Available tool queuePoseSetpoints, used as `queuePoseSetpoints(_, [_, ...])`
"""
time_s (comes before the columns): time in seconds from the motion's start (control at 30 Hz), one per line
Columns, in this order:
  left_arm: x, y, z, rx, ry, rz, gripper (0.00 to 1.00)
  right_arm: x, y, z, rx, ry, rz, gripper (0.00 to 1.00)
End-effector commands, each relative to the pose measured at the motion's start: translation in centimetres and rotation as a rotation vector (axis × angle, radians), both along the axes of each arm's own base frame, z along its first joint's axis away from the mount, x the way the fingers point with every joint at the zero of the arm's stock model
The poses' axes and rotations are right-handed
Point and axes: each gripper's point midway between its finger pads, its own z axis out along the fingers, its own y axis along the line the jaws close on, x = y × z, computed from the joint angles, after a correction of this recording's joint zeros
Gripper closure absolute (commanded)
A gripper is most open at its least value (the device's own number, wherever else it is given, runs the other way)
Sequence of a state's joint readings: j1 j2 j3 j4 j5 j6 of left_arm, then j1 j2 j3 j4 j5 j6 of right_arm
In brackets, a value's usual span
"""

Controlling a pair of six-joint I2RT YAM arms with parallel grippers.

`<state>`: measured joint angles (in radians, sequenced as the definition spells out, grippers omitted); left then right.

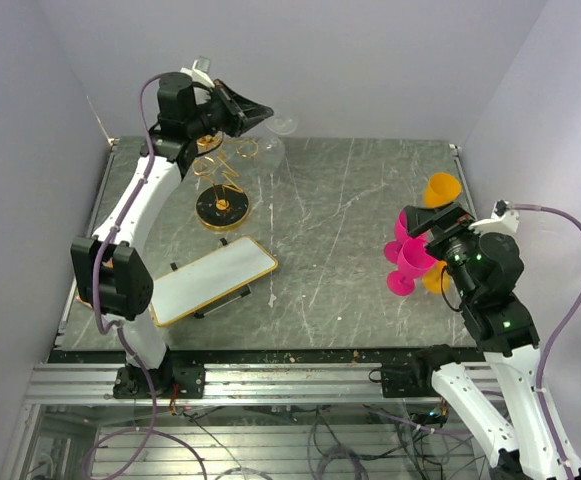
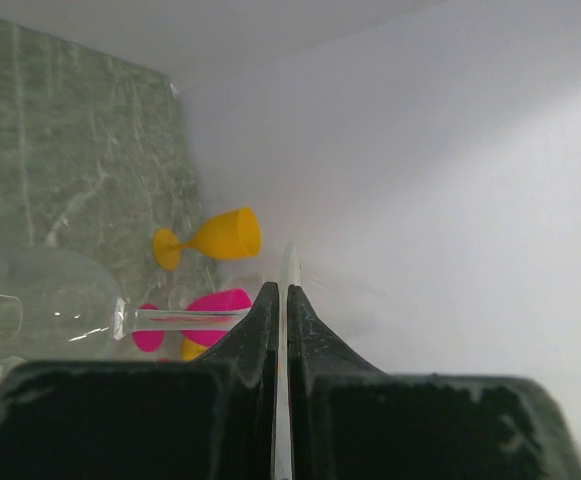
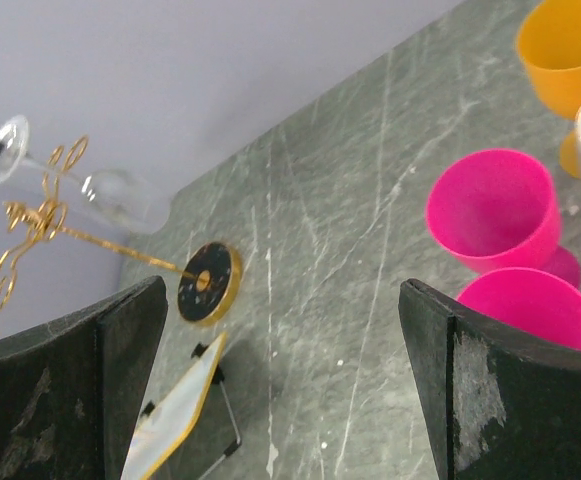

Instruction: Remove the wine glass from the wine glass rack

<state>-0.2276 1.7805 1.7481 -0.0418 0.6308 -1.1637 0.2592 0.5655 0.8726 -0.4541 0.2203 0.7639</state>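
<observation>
The wine glass rack [image 1: 220, 175] is gold wire on a round black base [image 1: 222, 208], at the back left of the table. In the right wrist view its ring loops [image 3: 38, 215] spread from the post. A clear wine glass [image 3: 115, 197] lies tilted beside those loops, its stem crossing close to them; I cannot tell whether they touch. My left gripper [image 1: 268, 113] is shut on the edge of the glass's foot [image 1: 285, 125]. The left wrist view shows the foot [image 2: 291, 265] edge-on between the closed fingers [image 2: 260, 320]. My right gripper [image 1: 432, 222] hangs open at the right, nothing in it.
Pink goblets [image 1: 410, 262] and orange goblets [image 1: 441, 188] stand under and behind my right gripper. A white gold-rimmed tray [image 1: 212, 280] on a black wire stand lies in front of the rack. White walls close the back and sides.
</observation>
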Motion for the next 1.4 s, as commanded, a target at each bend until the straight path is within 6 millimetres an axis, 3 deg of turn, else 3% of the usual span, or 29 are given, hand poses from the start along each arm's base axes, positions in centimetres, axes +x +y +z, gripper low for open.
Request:
queuePoseSetpoints(0.0, [-5.2, -2.4, 6.3, -0.047, -0.167, -0.049, 0.93, 0.2, 3.0, 1.9, -0.036, -0.067, 0.177, 0.0])
queuePoseSetpoints(0.27, [-13.0, -3.8, 9.6, -0.237, -0.215, -0.16, 0.93, -0.5, 9.6, 4.0, 0.048, -0.168, 0.548, 0.0])
queuePoseSetpoints(0.57, [-21.0, -2.7, 14.2, -0.465, -0.293, -0.266, 0.93, -1.6, 13.3, 6.2, 0.315, -0.281, 0.776, 0.01])
queuePoseSetpoints(0.73, [-24.7, -2.2, 16.4, -0.608, -0.344, -0.35, 0.93, -2.1, 14.4, 7.3, 0.397, -0.322, 0.872, 0.01])
queuePoseSetpoints(0.9, [-26.7, -2.0, 16.5, -0.739, -0.351, -0.433, 0.93, -3.2, 14.8, 9.0, 0.476, -0.41, 0.954, 0.03])
queuePoseSetpoints(1.07, [-28.2, -1.7, 16.3, -0.811, -0.365, -0.477, 0.93, -5.6, 14.4, 12.1, 0.46, -0.584, 1.024, 0.05])
queuePoseSetpoints(1.2, [-29.1, -1.7, 16.1, -0.821, -0.377, -0.483, 0.93, -6.2, 14.1, 12.6, 0.458, -0.627, 1.014, 0.07])
queuePoseSetpoints(1.37, [-29.6, -1.4, 15.9, -0.857, -0.384, -0.503, 0.93, -9.2, 13.7, 14.6, 0.515, -0.733, 1.12, 0.24])
